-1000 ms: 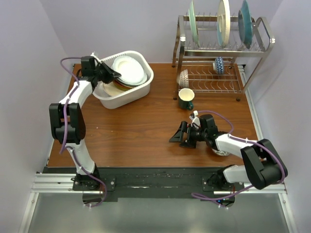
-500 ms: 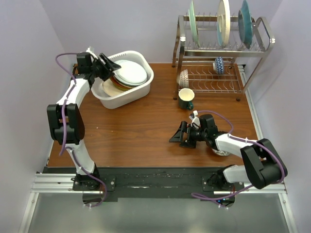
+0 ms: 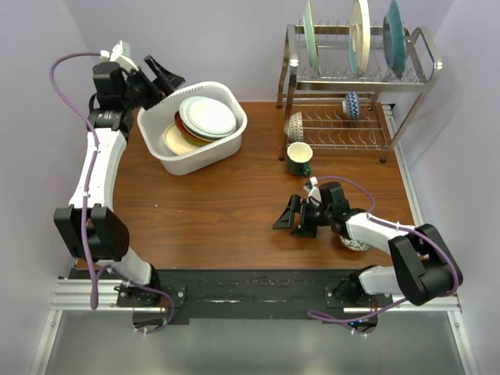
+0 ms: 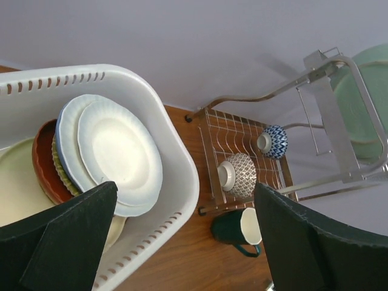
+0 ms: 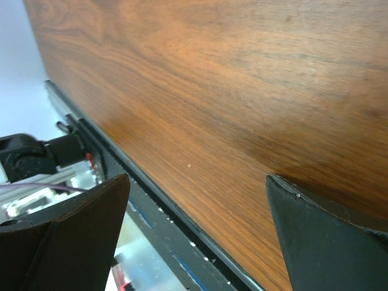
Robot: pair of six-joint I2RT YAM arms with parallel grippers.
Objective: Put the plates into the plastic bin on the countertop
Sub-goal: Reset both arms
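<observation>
Mixed round plates stacked in white plastic bin; three more plates in steel wire rack right of bin. Wide, empty: left end effector, right end effector.

The top external camera looks steeply down from behind the arm bases over the whole countertop, the left wrist camera looks closely across the plastic bin toward the dish rack, both shared with the overhead view, and the right wrist camera skims low over the countertop's near edge.
</observation>
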